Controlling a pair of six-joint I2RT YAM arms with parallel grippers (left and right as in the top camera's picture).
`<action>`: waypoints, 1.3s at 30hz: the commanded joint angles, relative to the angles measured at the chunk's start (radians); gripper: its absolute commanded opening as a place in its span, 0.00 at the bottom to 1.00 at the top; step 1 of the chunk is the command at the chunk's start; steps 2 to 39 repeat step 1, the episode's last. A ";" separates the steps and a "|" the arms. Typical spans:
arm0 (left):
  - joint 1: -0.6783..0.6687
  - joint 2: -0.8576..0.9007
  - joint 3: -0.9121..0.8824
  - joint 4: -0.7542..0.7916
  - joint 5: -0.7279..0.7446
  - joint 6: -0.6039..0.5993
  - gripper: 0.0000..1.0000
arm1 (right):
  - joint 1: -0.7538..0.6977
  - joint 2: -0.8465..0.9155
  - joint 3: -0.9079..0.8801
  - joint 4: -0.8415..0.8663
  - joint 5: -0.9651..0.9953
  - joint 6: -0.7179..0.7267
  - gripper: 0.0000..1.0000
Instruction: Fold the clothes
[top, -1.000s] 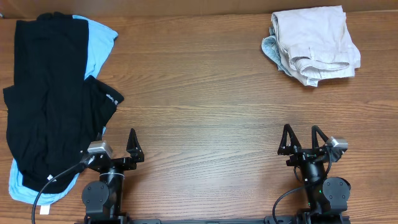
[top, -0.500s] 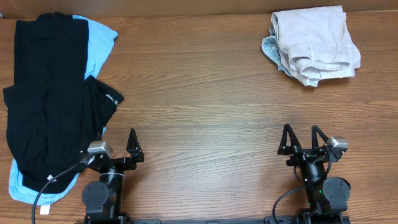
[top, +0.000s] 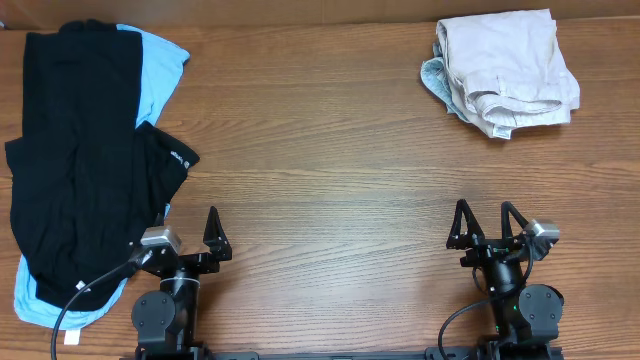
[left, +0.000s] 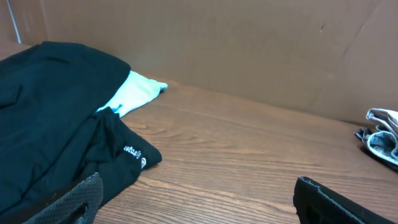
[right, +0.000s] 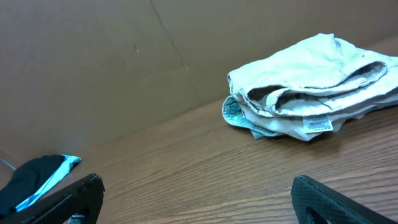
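tools: left tool (top: 186, 236) and right tool (top: 484, 224) both spread wide, holding nothing | clothes: beige shorts (top: 510, 65) bunched at the table's (top: 320, 150) far-right corner, black garments (top: 75, 170) over the sky-blue one (top: 160, 60) along the table's left edge | handling: soft, floppy, light stuff, I'd pinch the waistband corners

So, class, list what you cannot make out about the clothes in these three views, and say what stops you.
Overhead: how many black garments there are; their folds overlap.
Overhead: what the sky-blue garment is; the black pile covers most of it.
Right wrist: the print on the white label of the beige shorts; too small.
Right wrist: whether the patterned cloth under the shorts is lining; mostly hidden.
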 joint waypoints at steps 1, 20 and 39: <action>0.010 -0.010 -0.004 -0.002 -0.010 0.009 1.00 | 0.005 -0.008 -0.010 0.007 0.013 -0.006 1.00; 0.010 -0.010 -0.004 -0.002 -0.010 0.009 1.00 | 0.005 -0.008 -0.010 0.007 0.013 -0.006 1.00; 0.010 -0.010 -0.004 -0.002 -0.010 0.009 1.00 | 0.005 -0.008 -0.010 0.007 0.013 -0.006 1.00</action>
